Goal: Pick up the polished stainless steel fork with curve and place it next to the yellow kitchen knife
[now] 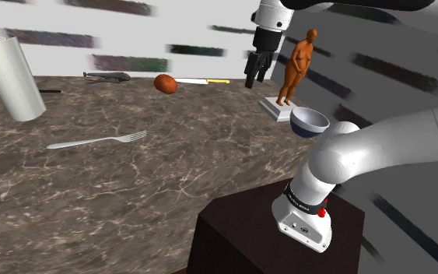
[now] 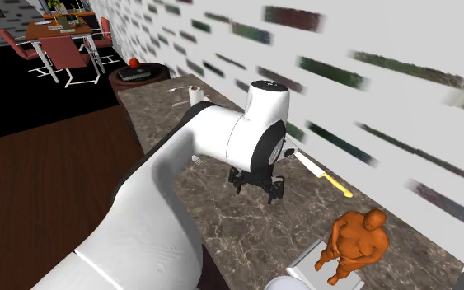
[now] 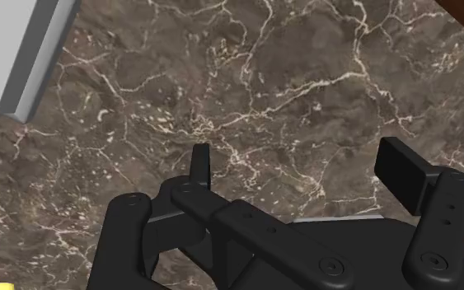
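Observation:
A shiny silver fork (image 1: 100, 141) lies flat on the dark marble counter (image 1: 170, 179) toward the shoulder view's left. The knife (image 1: 205, 81), white-bladed with a yellow handle, rests at the counter's back edge by the wall; its yellow handle (image 2: 337, 188) points toward the figurine in the second exterior view. My gripper (image 1: 254, 80) hangs above the counter near the knife's handle end, far from the fork. In the wrist view the gripper (image 3: 300, 169) is open, with bare marble between the fingers (image 3: 200, 165).
An orange figurine (image 1: 296, 66) stands on a grey base (image 3: 24, 58) close beside the gripper. A bowl (image 1: 309, 122) sits in front of the figurine. A brown rounded object (image 1: 166, 83), a dark object (image 1: 106, 76) and a paper roll (image 1: 11, 78) stand further left.

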